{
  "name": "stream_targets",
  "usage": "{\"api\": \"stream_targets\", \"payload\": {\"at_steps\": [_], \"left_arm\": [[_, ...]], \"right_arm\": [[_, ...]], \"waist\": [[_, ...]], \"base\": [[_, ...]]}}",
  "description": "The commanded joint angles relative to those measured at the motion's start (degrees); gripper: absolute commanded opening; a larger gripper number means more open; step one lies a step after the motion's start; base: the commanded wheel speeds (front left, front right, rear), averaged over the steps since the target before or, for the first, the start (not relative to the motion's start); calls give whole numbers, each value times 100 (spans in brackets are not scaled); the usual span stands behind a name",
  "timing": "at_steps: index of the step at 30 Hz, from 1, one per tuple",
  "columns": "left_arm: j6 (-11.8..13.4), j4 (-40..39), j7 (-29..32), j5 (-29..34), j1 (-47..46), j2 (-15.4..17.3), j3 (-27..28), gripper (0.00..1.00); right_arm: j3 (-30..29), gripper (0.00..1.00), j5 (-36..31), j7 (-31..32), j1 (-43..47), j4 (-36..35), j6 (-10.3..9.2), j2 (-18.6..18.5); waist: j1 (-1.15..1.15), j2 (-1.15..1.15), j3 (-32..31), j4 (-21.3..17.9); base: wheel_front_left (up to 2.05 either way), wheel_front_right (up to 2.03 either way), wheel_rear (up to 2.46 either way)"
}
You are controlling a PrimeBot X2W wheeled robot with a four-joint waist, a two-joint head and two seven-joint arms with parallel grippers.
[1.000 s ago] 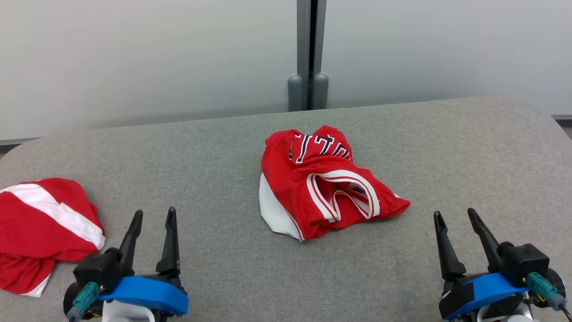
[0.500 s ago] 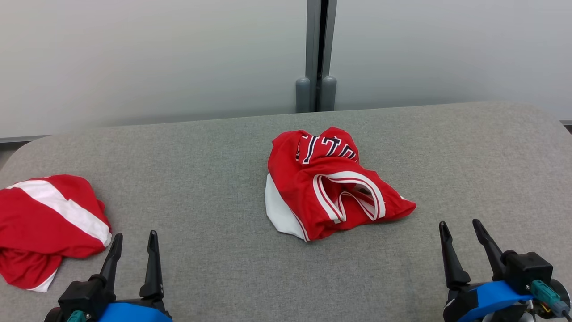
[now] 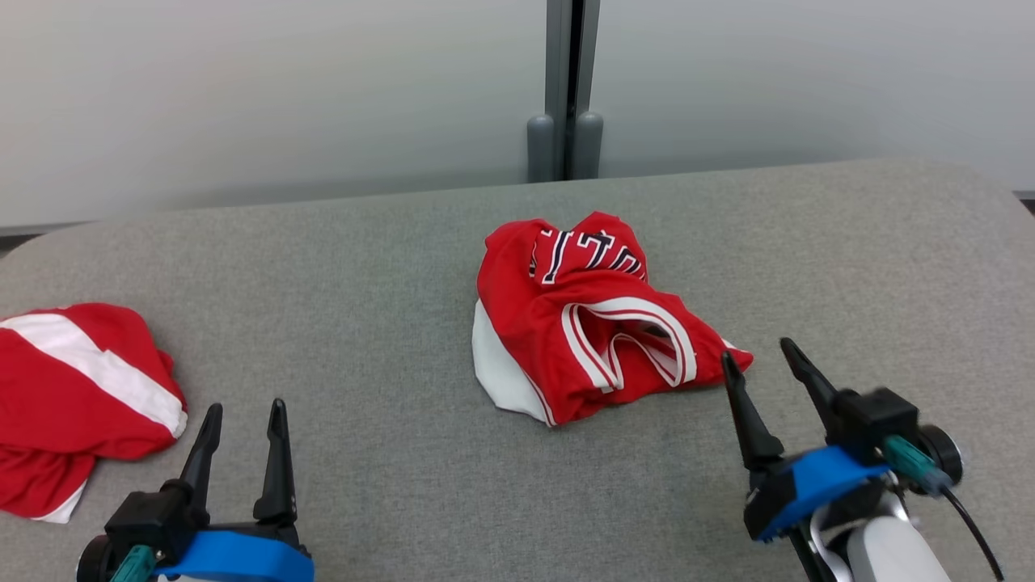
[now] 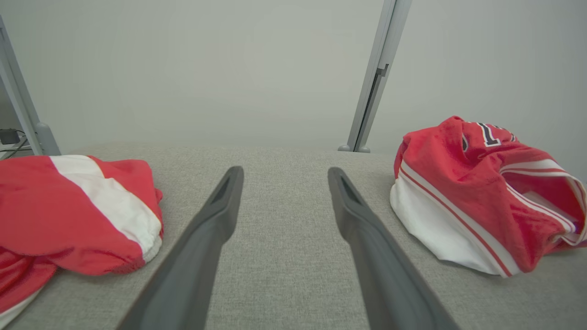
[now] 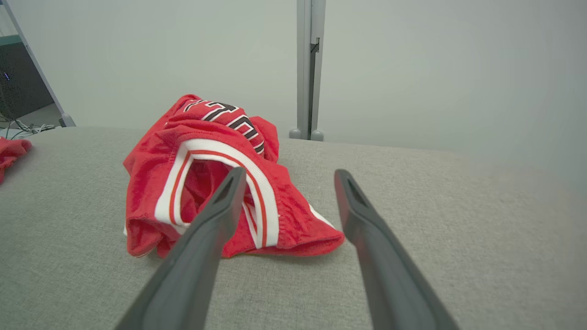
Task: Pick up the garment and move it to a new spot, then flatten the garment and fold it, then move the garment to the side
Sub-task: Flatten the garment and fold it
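Note:
The garment [image 3: 582, 323] is a crumpled red jersey with white trim and dark lettering, lying near the middle of the grey table. It shows at the right of the left wrist view [image 4: 477, 183] and left of centre in the right wrist view [image 5: 202, 183]. My right gripper [image 3: 757, 350] stands open just right of the garment's right corner, its left fingertip close to the cloth. In the right wrist view [image 5: 290, 171] the corner lies between and in front of the fingers. My left gripper [image 3: 246, 406] is open at the lower left, well away from the garment, with nothing in it [image 4: 285, 170].
A second red cloth with a white stripe [image 3: 73, 396] lies bunched at the table's left edge, also seen in the left wrist view [image 4: 69, 215]. The grey padded table [image 3: 364, 267] has rounded corners. A grey post [image 3: 566, 81] stands against the pale wall behind.
My right gripper has moved forward and to the left, up to the garment's right corner. The left gripper drew back toward me a second ago and has since held still. The garment has not moved.

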Motion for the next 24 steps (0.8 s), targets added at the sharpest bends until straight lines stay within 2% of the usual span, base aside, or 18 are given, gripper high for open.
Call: {"api": "stream_targets", "payload": {"at_steps": [1, 8, 15, 16, 17, 21, 24], "left_arm": [[-24, -27, -27, 53, -123, 5, -1, 100], [-103, -105, -28, 151, -422, -25, -28, 100], [-190, -21, -27, 209, -664, -107, -66, 100], [-199, -7, -28, 209, -691, -121, -69, 100], [-201, 6, -27, 207, -711, -132, -66, 100], [-235, 73, -27, 243, -652, -166, -51, 100], [-258, 98, -28, 249, -554, -191, -36, 100]], "right_arm": [[49, 100, -112, 53, -206, 120, 1, -23], [136, 100, -704, 285, -1253, 1285, 1, -23], [-224, 100, -1063, 489, -1805, 2602, 1, -44], [-301, 54, -1052, 408, -1849, 2689, 1, -45], [-336, 0, -1093, 340, -1902, 2758, 1, -46], [-537, 0, -1118, 22, -1975, 2828, 1, -53], [-413, 0, -1125, -223, -2138, 2617, 1, -70]], "waist": [[0, 0, 104, 65], [0, 0, 645, 335], [0, 0, 911, 599], [0, 0, 908, 620], [0, 0, 898, 633], [0, 0, 704, 648], [0, 0, 498, 625]], "base": [[0, 0, 0], [0, 0, 0], [0, 0, 0], [0, 0, 0], [0, 0, 0], [0, 0, 0], [0, 0, 0]]}}
